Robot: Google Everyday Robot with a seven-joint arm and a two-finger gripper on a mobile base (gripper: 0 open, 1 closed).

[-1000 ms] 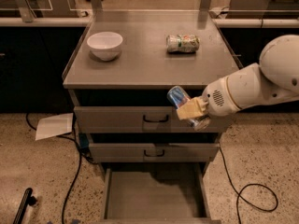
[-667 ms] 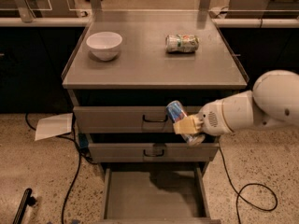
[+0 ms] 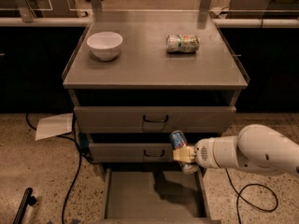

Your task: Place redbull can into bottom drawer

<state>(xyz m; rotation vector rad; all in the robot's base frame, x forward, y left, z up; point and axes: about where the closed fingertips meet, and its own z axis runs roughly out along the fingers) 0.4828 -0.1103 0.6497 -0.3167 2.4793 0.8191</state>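
The redbull can [image 3: 178, 140] is a slim blue and silver can, tilted, held in my gripper [image 3: 184, 154]. The gripper is shut on the can's lower half, in front of the middle drawer [image 3: 131, 152]. It hangs just above the right back part of the bottom drawer [image 3: 140, 195], which is pulled open and shows a flat grey inside. The can's shadow falls on the drawer floor. My white arm [image 3: 252, 153] comes in from the right.
A white bowl [image 3: 105, 45] and a green and white can [image 3: 182, 43] lying on its side sit on the cabinet top [image 3: 149, 71]. The top drawer [image 3: 154, 119] is shut. A sheet of paper [image 3: 53, 125] and black cables [image 3: 70, 181] lie on the floor at left.
My gripper has moved down with the redbull can, from the level of the top drawer to just above the open bottom drawer. The arm has lowered with it.
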